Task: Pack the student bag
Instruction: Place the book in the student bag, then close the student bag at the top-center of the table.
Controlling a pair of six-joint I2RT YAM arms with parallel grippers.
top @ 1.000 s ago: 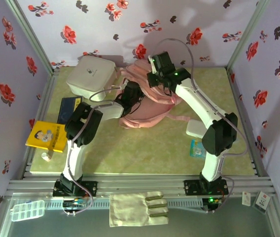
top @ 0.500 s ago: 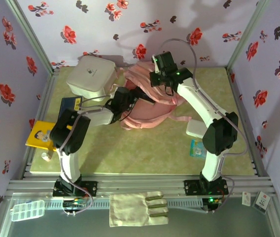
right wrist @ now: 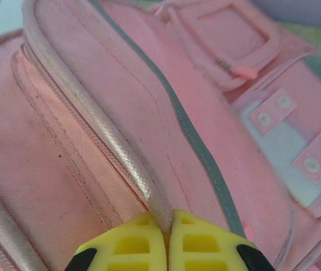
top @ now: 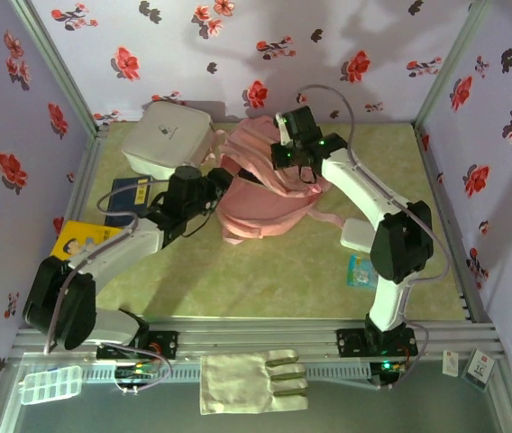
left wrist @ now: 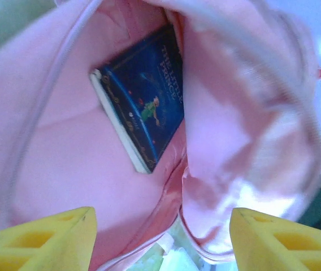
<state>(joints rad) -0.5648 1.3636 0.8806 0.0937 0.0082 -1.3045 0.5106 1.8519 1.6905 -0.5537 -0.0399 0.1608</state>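
The yellow book with a cartoon cover (top: 85,245) lies on the green counter (top: 265,271) at near left. Further in, the left jaws stand spread and empty. The large soft pink fabric backpack (top: 265,212) is at 3 o'clock from them, mouth facing them, with a dark blue book (left wrist: 146,107) inside. Beyond, the right jaws pinch its pale trim. The yellow book, at 8 o'clock, seems nearer to the left jaws.

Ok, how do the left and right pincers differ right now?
The left pincer is open and empty; the right pincer is shut, pinching the student bag by its pale trim. The left pincer faces the bag's open mouth; the right pincer sits on its outside. Both are yellow-tipped.
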